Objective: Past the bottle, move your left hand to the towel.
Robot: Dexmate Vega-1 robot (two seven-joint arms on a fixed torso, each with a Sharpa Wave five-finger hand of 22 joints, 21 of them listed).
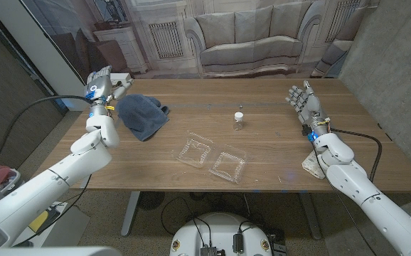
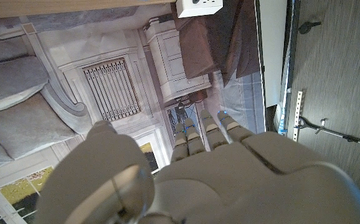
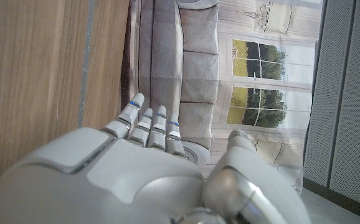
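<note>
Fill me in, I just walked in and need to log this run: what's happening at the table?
A two-armed robot is at a wooden table. Its left hand is raised beside a dark blue towel at the far left, holding nothing. The right hand is up and open at the right side. A small bottle stands mid-table, with an open clear plastic container nearer the robot.

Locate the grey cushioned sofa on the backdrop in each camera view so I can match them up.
Head view: grey sofa at top middle, behind the wooden table.
Left wrist view: its cushions, view inverted, near the table's strip.
Right wrist view: sofa turned sideways, just past the table.
Shared landmark: the table's far edge.
</note>
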